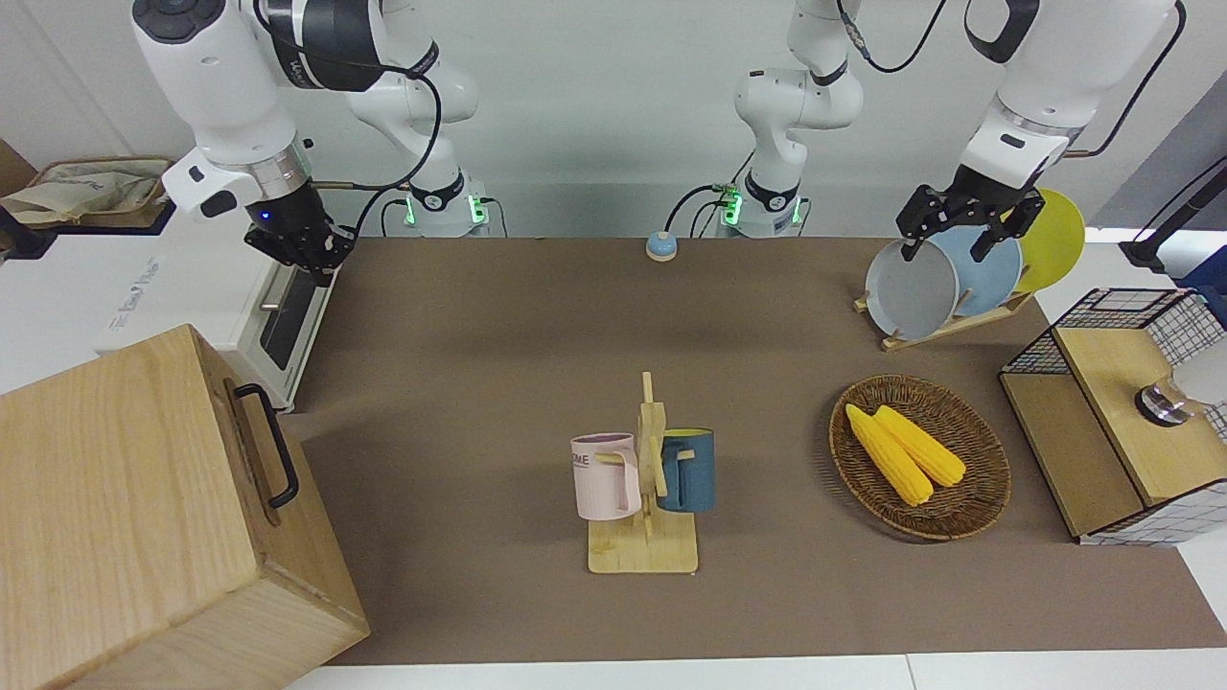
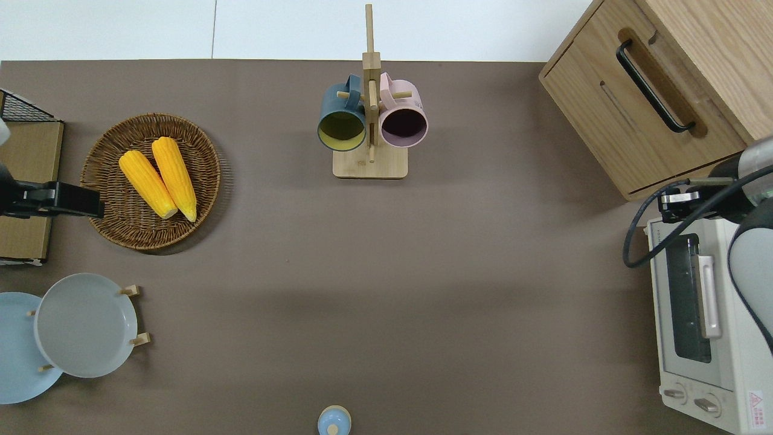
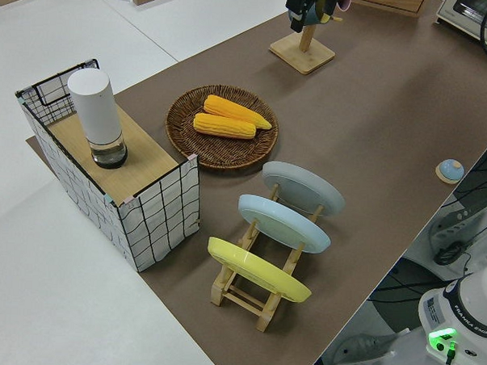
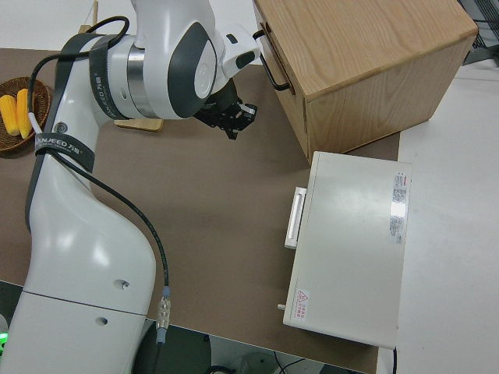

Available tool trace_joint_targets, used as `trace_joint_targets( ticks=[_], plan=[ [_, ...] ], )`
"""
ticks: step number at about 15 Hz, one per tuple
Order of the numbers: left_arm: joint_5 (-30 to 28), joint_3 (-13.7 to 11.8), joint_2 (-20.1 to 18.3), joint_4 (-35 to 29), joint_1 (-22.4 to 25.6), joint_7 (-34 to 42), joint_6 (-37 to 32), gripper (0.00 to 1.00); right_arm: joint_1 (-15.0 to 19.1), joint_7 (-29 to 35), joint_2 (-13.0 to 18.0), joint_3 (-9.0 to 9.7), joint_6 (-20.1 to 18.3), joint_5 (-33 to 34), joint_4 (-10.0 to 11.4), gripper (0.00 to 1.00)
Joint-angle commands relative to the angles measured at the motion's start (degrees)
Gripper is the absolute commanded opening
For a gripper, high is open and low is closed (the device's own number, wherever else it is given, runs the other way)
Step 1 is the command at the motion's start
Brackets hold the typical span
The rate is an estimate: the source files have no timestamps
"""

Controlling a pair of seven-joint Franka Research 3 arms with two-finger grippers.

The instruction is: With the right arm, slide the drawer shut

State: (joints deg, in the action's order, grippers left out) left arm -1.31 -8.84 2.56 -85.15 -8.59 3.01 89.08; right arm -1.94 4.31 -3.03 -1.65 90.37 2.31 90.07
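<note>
The drawer (image 2: 640, 115) sits flush in its wooden box (image 1: 125, 517). The right gripper (image 2: 679, 205) hangs over the toaster oven (image 2: 700, 320) corner, empty; its jaw gap cannot be told. The left arm is parked.

We see the box (image 2: 658, 90) at the surface's (image 2: 423, 272) far corner, right arm's end; oven (image 2: 700, 314) nearer us, rack (image 2: 369, 121) mid-far edge.

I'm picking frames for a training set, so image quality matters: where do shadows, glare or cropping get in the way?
Front view: even light, a soft shadow band across the table; the wood box is cropped at the edge. Overhead view: the right claw is dark, its fingers hard to read; the toaster oven runs off frame. Left side view: the mug rack is cut by the top edge. No strong glare anywhere.
</note>
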Motion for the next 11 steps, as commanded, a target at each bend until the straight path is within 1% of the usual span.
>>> trace_joint_targets(
  ticks=[1, 2, 3, 4, 6, 7, 11],
  plan=[
    [0.8, -0.9, 0.7, 1.1, -1.0, 0.3, 0.0, 1.00, 0.4, -1.6, 1.1, 0.42, -0.4, -1.4, 0.5, 0.216],
    [0.9, -0.9, 0.7, 1.1, -1.0, 0.3, 0.0, 1.00, 0.4, -1.7, 0.8, 0.42, -0.5, -1.4, -0.5, 0.538],
    [0.8, -0.9, 0.7, 1.1, -1.0, 0.3, 0.0, 1.00, 0.4, -1.7, 0.7, 0.42, -1.2, -1.5, -0.8, 0.989],
    [0.8, -0.9, 0.7, 1.1, -1.0, 0.3, 0.0, 1.00, 0.8, -1.6, 0.6, 0.51, -1.2, -1.6, -1.0, 0.992],
    [0.8, -0.9, 0.7, 1.1, -1.0, 0.3, 0.0, 1.00, 0.9, -1.7, -0.4, 0.42, -1.4, -1.8, -3.6, 0.992],
    [0.8, -0.9, 0.7, 1.1, -1.0, 0.3, 0.0, 1.00, 1.0, -1.8, -0.7, 0.34, -1.6, -1.8, -4.1, 0.992],
    [0.8, -0.9, 0.7, 1.1, -1.0, 0.3, 0.0, 1.00, 0.5, -2.3, -0.9, 0.42, -2.0, -0.7, -4.2, 0.992]
  ],
)
